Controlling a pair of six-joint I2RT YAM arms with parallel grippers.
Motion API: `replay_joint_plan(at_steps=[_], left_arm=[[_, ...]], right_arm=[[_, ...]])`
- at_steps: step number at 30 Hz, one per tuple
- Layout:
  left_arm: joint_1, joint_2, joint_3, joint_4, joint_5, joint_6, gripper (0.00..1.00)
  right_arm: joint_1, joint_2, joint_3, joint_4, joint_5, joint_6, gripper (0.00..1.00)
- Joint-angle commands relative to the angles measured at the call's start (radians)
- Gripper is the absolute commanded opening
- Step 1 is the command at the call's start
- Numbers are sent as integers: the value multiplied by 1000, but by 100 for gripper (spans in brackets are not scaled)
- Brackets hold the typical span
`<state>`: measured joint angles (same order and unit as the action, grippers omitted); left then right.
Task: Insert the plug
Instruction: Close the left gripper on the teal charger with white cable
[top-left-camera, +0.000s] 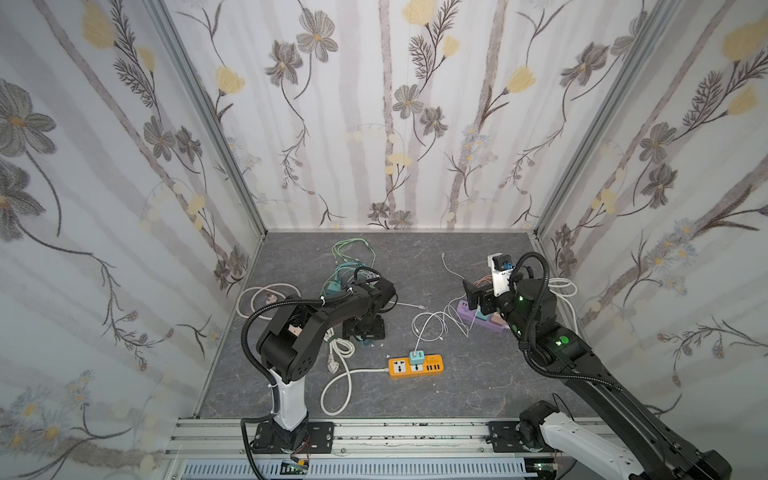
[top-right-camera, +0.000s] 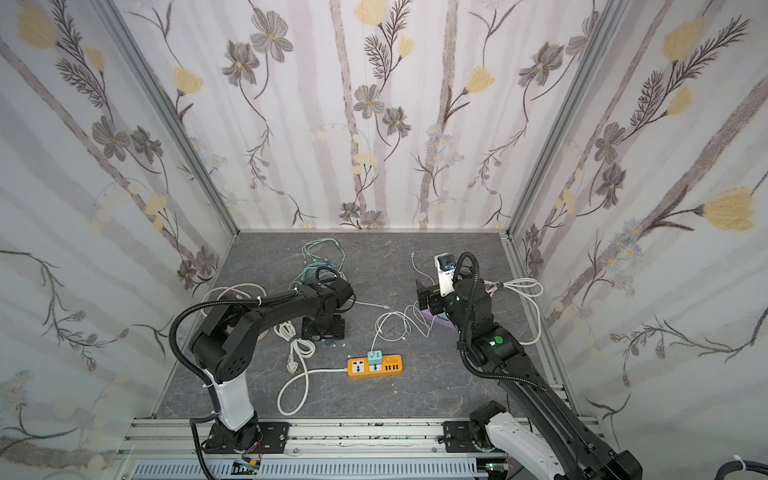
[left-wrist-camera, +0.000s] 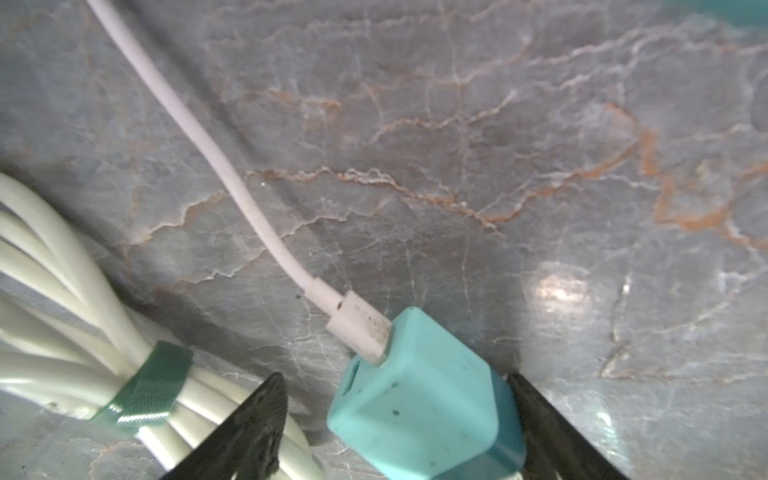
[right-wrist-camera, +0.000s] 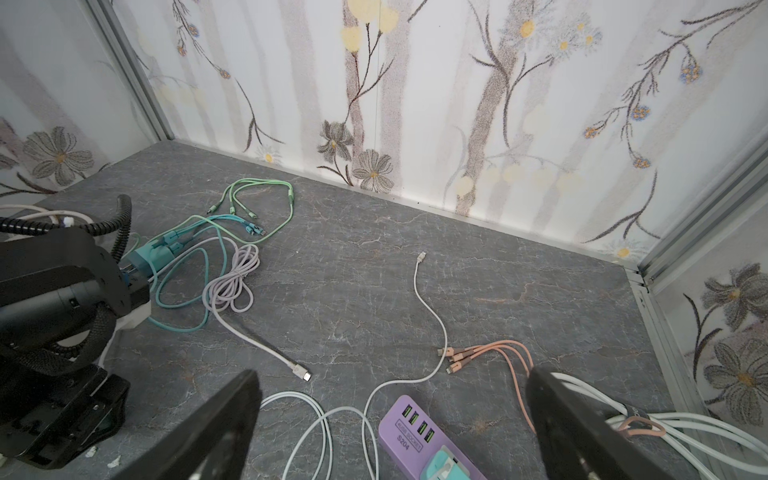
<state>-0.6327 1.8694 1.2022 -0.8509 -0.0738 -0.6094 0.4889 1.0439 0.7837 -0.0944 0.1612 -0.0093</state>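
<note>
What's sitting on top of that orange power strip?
A small teal charger stands plugged into the orange power strip, a thin white cable running from it. The socket beside it is free. The charger hides its own socket and prongs.

Two power strips lie on the table (top-left-camera: 457, 395): orange strip (top-left-camera: 415, 368) at six o'clock, purple strip (top-left-camera: 467, 311) at three o'clock. Turquoise chargers (top-left-camera: 416, 358) (left-wrist-camera: 424, 399) (right-wrist-camera: 444, 465): at least three. Multi-head cables are three: green cable (right-wrist-camera: 257, 187), teal cable (right-wrist-camera: 249, 227), pink cable (right-wrist-camera: 498, 347).
</note>
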Motion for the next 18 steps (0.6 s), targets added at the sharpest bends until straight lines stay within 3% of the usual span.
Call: replay_joint_plan(at_steps=[1,7,18], left_arm=[[10,-7,-25,36,-6,-30,89],[65,-2,-76,78,55,-45,85],[67,-3,-70,61,42,-47,68]], right_arm=[[-1,15,9,22,-29,6,99],[0,33,24,0,-64,8,99],[1,37,19,-2,-68,-1,99]])
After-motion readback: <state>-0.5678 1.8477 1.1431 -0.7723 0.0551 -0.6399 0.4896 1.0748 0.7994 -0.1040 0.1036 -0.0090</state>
